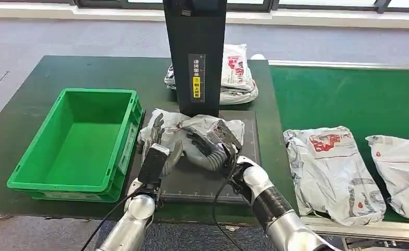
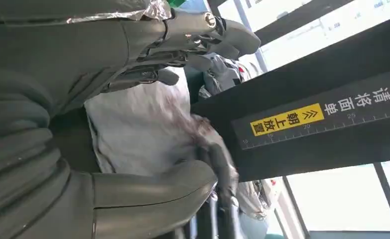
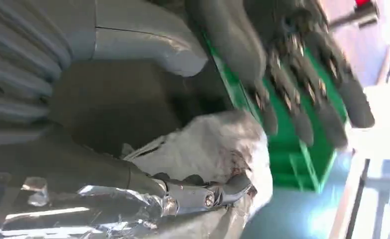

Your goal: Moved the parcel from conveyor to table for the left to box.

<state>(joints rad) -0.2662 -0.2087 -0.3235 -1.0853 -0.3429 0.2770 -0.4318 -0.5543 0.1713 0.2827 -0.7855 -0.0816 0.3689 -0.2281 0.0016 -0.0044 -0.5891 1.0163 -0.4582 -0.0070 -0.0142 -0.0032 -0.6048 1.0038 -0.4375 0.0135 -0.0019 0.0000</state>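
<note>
fingers point(image 1: 196, 137) of the right hand point(image 1: 215, 144) are curling over the parcel point(image 1: 191, 128), which is lying on the dark pad on the worktop point(image 1: 35, 104), right of the green box point(image 1: 77, 144). left hand point(image 1: 158, 144) is spreading its fingers against the parcel's left end.

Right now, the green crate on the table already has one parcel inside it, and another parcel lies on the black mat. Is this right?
Not quite. The head view shows the green crate empty. The parcel does lie on the black mat.
</note>
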